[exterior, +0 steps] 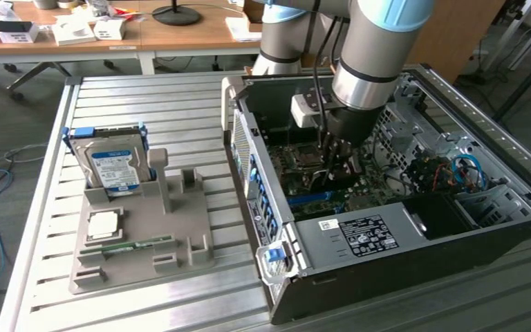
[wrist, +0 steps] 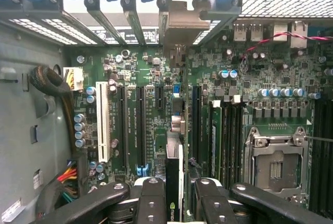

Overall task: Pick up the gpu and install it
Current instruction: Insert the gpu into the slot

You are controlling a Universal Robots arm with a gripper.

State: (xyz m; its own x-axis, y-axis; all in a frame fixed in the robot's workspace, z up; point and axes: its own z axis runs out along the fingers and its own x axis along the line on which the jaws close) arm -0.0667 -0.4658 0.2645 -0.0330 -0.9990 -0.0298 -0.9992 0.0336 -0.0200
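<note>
The gpu point(wrist: 175, 167) is clamped edge-on in the end effector point(wrist: 178, 186), motherboard point(wrist: 130, 78) just beyond; judged light, stiff, fragile; best held by its top edge.

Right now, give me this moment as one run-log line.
gripper: shut on gpu | location: inside case | gpu: edge-on over motherboard slots | seated: cannot tell

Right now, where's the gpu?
The gpu is inside the case on the exterior view's right, held edge-on in the gripper above the motherboard slots.
</note>
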